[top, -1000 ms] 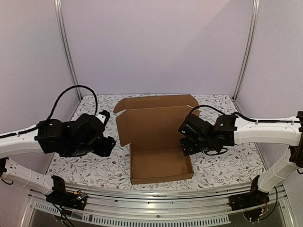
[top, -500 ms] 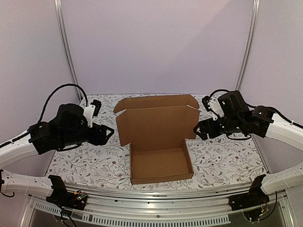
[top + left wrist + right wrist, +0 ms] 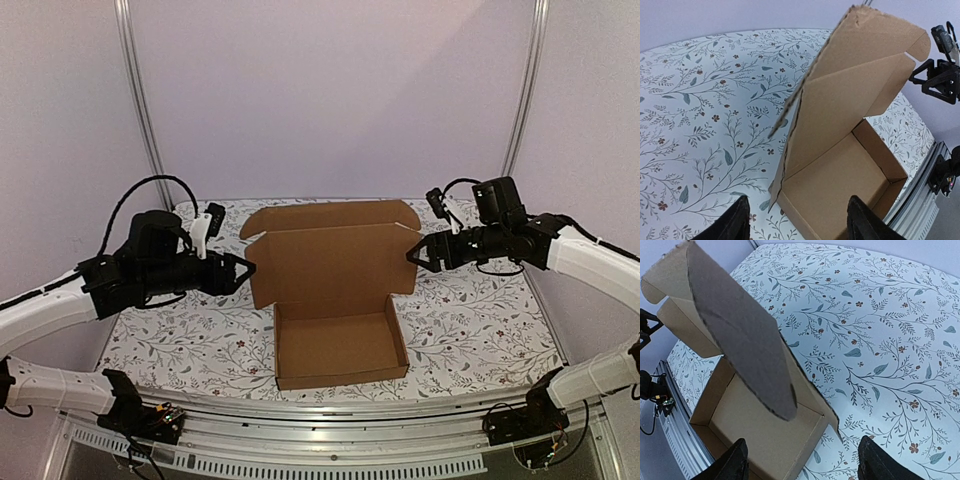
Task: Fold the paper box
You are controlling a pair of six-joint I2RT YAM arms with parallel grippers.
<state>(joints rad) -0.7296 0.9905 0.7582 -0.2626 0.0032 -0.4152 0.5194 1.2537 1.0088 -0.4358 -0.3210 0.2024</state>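
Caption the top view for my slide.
Left claw and right claw, both open, flank the open-lidded paper box.

The left wrist view's bottom edge is cutting off the fingers (image 3: pixel 737 222) of the left tool (image 3: pixel 799 200) and the near corner of the paper box (image 3: pixel 840 170). In the right wrist view a raised flap (image 3: pixel 740 335) is hiding part of the box's floor, and the fingers (image 3: pixel 735 462) of the right tool (image 3: pixel 803 440) are running off the bottom. From above, the standing lid (image 3: pixel 330 265) is screening the bench (image 3: pixel 200 340) behind it.
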